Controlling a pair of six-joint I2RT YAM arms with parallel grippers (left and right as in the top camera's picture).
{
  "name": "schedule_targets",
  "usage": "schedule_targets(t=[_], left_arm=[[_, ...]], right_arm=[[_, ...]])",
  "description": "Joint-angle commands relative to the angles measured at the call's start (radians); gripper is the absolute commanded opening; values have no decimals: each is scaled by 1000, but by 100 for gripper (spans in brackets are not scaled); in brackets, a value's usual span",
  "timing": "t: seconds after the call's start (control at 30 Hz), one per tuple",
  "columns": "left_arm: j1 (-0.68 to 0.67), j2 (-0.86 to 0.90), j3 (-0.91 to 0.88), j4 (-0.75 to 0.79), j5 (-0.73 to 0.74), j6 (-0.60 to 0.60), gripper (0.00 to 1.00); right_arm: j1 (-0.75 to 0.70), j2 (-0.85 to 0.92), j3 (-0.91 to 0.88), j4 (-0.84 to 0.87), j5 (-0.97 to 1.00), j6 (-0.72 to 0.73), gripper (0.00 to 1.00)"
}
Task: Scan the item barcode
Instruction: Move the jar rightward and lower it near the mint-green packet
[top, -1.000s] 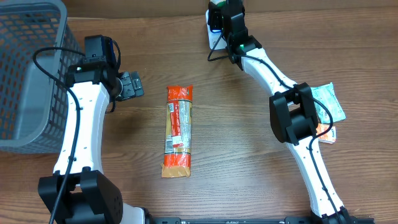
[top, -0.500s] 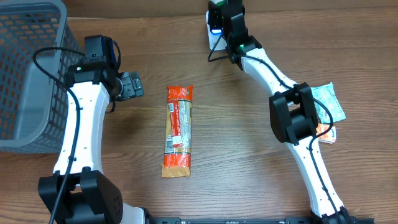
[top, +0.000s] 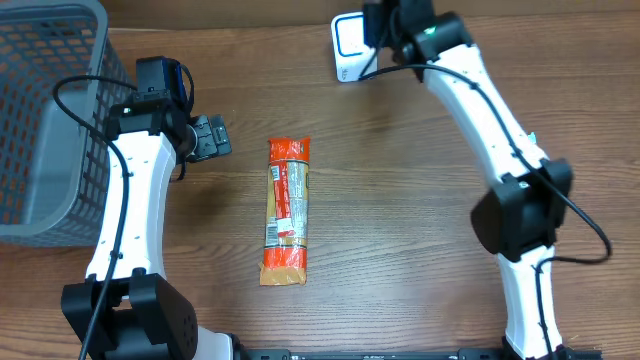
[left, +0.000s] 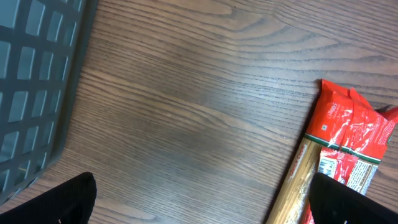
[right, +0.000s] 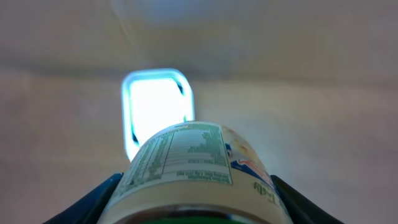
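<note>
On the far left I see a grey mesh basket (top: 45, 120) standing at the table (top: 400, 200) edge. Just right of it my left gripper (top: 210, 137) hovers low over bare wood with its jaws spread wide and nothing between them. In the left wrist view its fingers (left: 62, 199) sit at the two bottom corners of the frame.

Near the middle a packet of spaghetti (top: 287, 210) lies flat and lengthwise, its red end toward the far side, apart from both arms.

Farther right, at the far edge, the scanner (top: 347, 45) stands white with a blue-lit rim. My right gripper (top: 382, 25) is just beside it, reaching in from the right.

In the right wrist view, the jaws are clamped around a round container (right: 193, 168), held up off the table. Its nutrition label faces the camera and the glowing scanner window (right: 157, 106) sits directly ahead of it. From overhead I cannot see the container, as the gripper hides it.
</note>
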Motion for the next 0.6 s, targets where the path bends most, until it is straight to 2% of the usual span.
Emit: schedule_targets(t=[0.0, 0.13, 0.27, 0.57], left_arm=[[3, 1, -6, 1, -5, 9, 100], [4, 1, -6, 2, -5, 9, 100], [3, 1, -6, 2, -5, 9, 100], [4, 1, -6, 1, -5, 9, 100]], right_arm=[[-35, -2, 0, -163, 6, 1, 20], [-68, -2, -26, -409, 3, 27, 21], [-101, -2, -102, -546, 2, 27, 22], [-192, -2, -366, -537, -30, 30, 18]])
